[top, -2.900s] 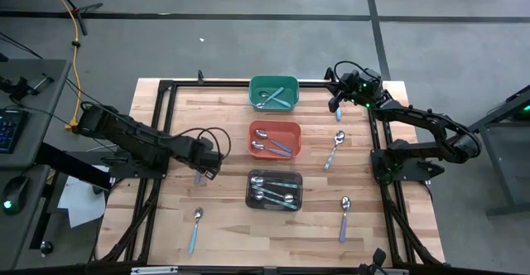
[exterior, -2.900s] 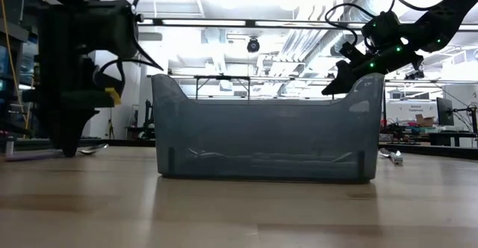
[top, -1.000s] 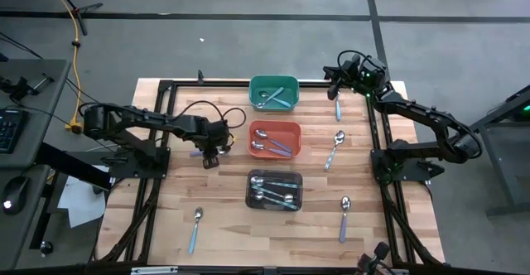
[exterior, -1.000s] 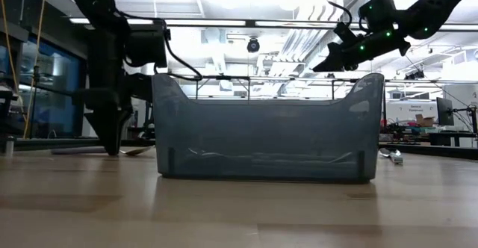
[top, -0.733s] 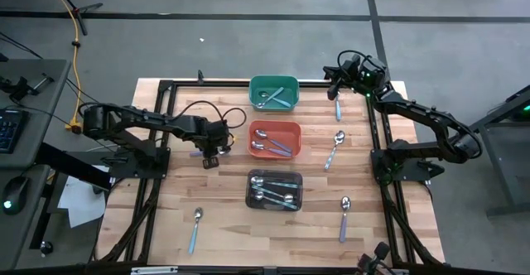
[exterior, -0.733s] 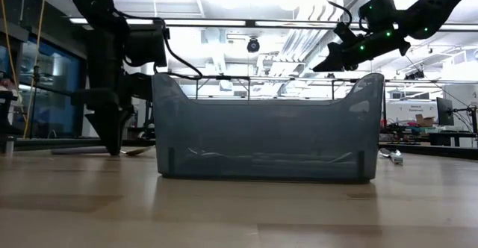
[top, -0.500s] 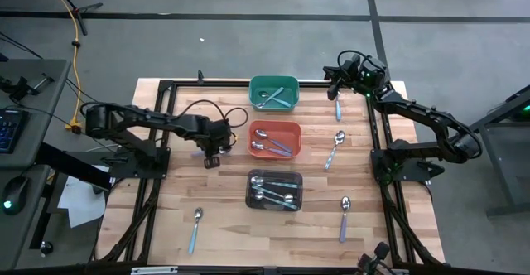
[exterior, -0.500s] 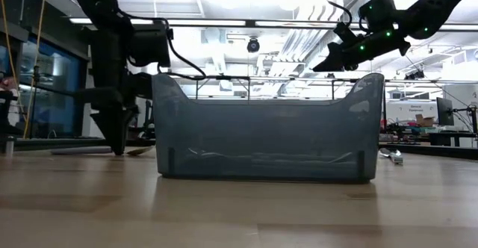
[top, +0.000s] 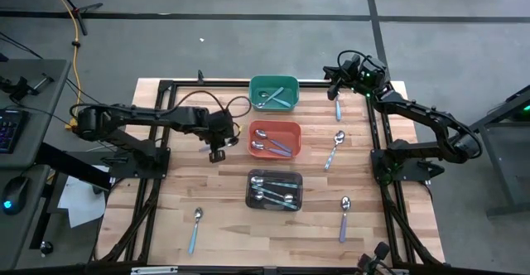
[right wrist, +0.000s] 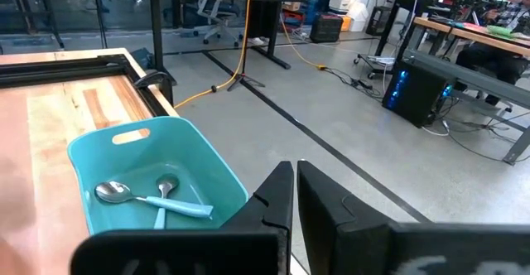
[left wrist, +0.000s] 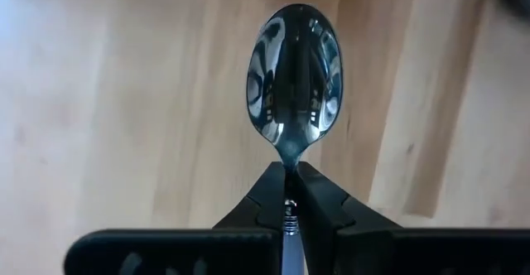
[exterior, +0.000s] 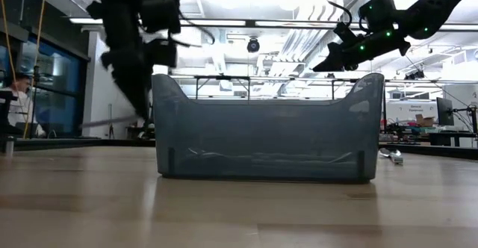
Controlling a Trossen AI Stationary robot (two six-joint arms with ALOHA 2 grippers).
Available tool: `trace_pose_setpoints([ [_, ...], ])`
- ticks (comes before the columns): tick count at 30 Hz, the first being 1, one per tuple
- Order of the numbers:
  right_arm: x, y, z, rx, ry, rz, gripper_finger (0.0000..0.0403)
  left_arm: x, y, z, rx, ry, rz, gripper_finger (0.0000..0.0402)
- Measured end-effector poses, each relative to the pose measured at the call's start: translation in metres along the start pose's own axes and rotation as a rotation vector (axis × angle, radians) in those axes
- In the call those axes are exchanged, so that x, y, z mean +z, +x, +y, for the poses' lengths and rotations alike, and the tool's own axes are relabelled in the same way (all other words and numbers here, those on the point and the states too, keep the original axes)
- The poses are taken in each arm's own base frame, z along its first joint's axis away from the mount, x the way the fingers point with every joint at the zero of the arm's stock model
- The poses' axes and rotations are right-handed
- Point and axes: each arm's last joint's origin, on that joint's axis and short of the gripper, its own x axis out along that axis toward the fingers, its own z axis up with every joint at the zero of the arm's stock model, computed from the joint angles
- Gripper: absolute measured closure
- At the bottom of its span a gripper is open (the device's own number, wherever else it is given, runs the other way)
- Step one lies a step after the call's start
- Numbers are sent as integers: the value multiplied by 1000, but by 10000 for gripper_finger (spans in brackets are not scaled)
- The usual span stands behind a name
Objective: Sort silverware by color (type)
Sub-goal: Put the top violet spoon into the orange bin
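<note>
above table [left wrist: 99,101], spoon [left wrist: 294,80] between fingers [left wrist: 319,194]

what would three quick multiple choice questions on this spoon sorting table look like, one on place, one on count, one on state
1. Where is the left gripper?
A. Over the black bin
B. Just left of the red-orange bin
C. At the table's near edge

2. How many spoons lie loose on the bare wooden table, outside the bins and not held?
A. One
B. Six
C. Four

3. What is the left gripper doing?
A. Shut on a spoon
B. Wide open and empty
C. Gripping a bin's rim

Answers: 1 B, the high view shows it beside that bin's left wall. 2 C, the high view shows one at the near left, and three on the right side. 3 A, the left wrist view shows the fingers pinched on the spoon's neck, with its bowl sticking out past them.
</note>
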Motion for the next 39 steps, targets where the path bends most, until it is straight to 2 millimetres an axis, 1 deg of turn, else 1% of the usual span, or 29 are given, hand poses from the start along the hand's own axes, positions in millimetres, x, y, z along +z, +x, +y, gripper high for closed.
trace_pose_setpoints([
  [3, 0, 0, 0, 0, 0, 0, 399, 11, -16, 3, 1, -28, -81, 396],
  [7, 0, 0, 0, 0, 0, 0, 399, 32, -34, 7, 9, -71, -206, 396],
  [9, 0, 0, 0, 1, 0, 0, 399, 45, -40, 9, 11, -87, -280, 396],
  [14, 0, 0, 0, 1, 0, 0, 399, 73, -46, 13, 17, -66, -396, 396],
  [18, 0, 0, 0, 1, 0, 0, 399, 96, -44, 14, 1, -25, -467, 396],
  [22, 0, 0, 0, 0, 0, 0, 399, 115, -32, 13, -63, 17, -485, 396],
  [30, 0, 0, 0, 1, -3, 0, 399, 143, 11, 11, -85, 89, -412, 396],
  [35, 0, 0, 0, 0, -3, 0, 399, 154, 33, 9, -86, 130, -376, 396],
  [39, 0, 0, 0, 0, -3, 0, 399, 154, 48, 9, -86, 147, -342, 396],
])
